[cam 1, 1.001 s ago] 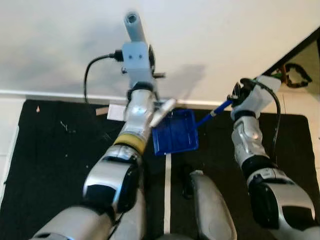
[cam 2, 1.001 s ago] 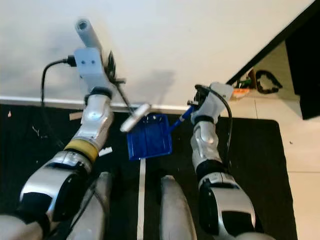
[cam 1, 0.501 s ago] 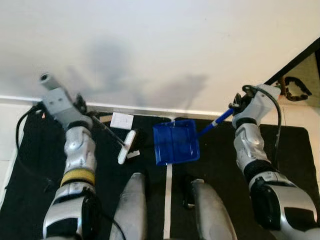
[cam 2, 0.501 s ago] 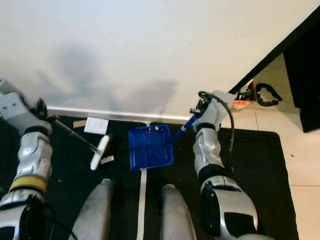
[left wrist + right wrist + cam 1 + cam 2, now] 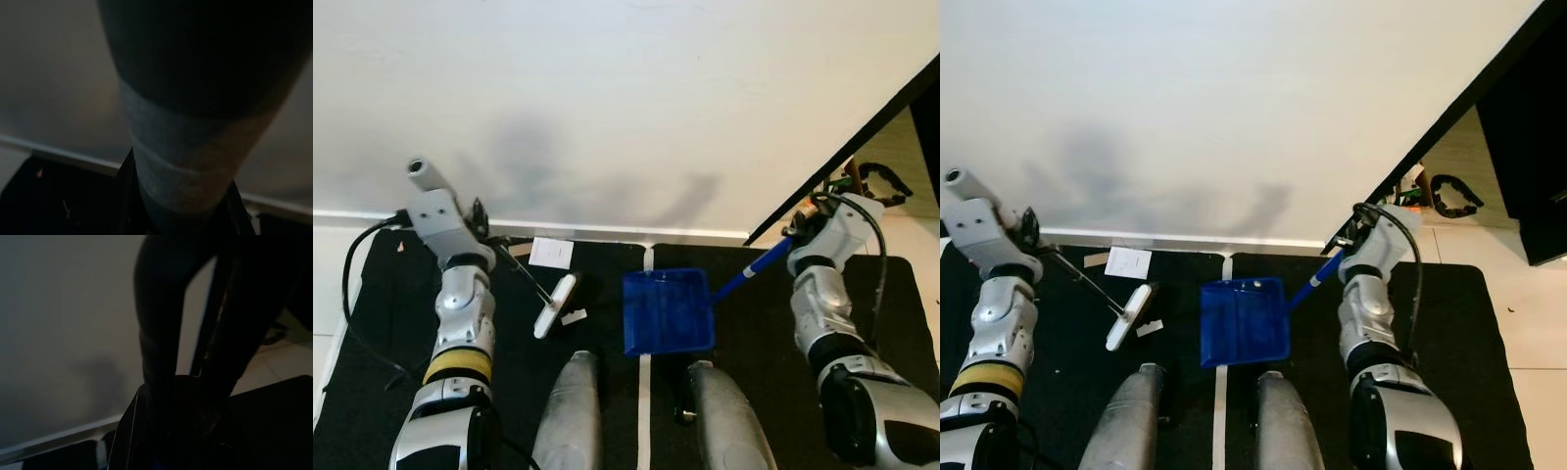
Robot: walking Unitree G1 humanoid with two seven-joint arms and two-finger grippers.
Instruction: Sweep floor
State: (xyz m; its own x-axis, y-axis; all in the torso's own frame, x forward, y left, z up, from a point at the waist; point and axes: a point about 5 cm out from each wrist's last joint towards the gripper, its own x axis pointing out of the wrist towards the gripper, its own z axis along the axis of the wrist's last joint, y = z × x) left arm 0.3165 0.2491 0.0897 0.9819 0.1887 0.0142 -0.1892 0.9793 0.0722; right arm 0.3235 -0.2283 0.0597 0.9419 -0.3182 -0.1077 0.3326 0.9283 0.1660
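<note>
A blue dustpan (image 5: pixel 668 311) lies flat on the black mat (image 5: pixel 382 333) in front of my legs. Its blue handle (image 5: pixel 751 275) runs up to my right gripper (image 5: pixel 803 227), which is shut on it. My left gripper (image 5: pixel 481 223) is at the left near the wall, shut on the thin handle of a small brush. The white brush head (image 5: pixel 555 305) rests on the mat left of the dustpan. A white paper scrap (image 5: pixel 551 253) lies by the baseboard, and a smaller scrap (image 5: pixel 574 316) sits beside the brush head. Both wrist views are dark and blurred.
A white wall with a baseboard (image 5: pixel 695 235) closes the space just behind the mat. A dark door edge (image 5: pixel 862 127) slants at the right, with tiled floor and black objects (image 5: pixel 879 181) beyond. A black cable (image 5: pixel 352 284) loops by my left arm. My legs (image 5: pixel 573 411) stand below.
My left arm has swung from the middle out to the left, carrying the brush head off the dustpan's left corner to the mat. The view has shifted slightly.
</note>
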